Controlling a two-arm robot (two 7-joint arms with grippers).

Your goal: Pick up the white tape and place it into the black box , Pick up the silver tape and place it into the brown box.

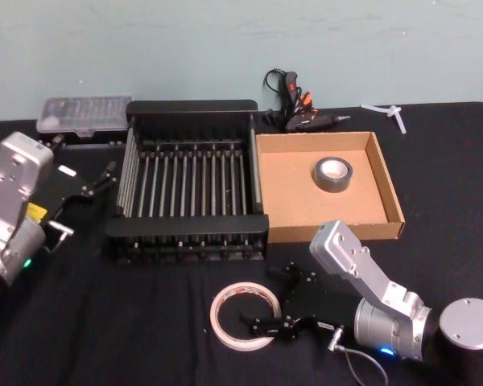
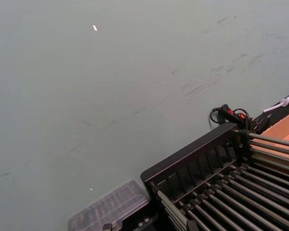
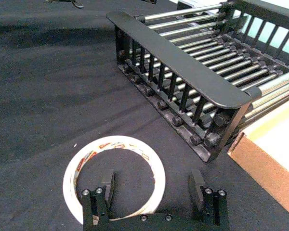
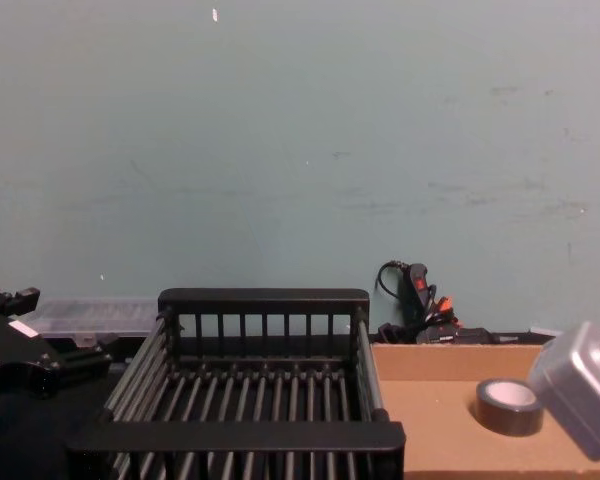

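I have the black box (image 1: 189,181) sitting mid-tabletop (image 1: 105,322) with the brown box (image 1: 322,185) touching its right side, and the silver tape (image 1: 333,174) already lies flat inside that cardboard tray. What matters now is the white tape (image 1: 243,315): it lies flat on the dark cloth just in front of the black box's near rim, and my right claw (image 1: 282,304) is right at its right-hand edge, far nearer than the left one. From the right wrist camera I see the claw's two fingers (image 3: 106,185) spread wide and empty, one already over the ring's near rim, the other outside it. The right arm reaches in low from the lower right, wrist turned leftward. My left claw (image 1: 97,183) is parked left of the black box; it is wide open.
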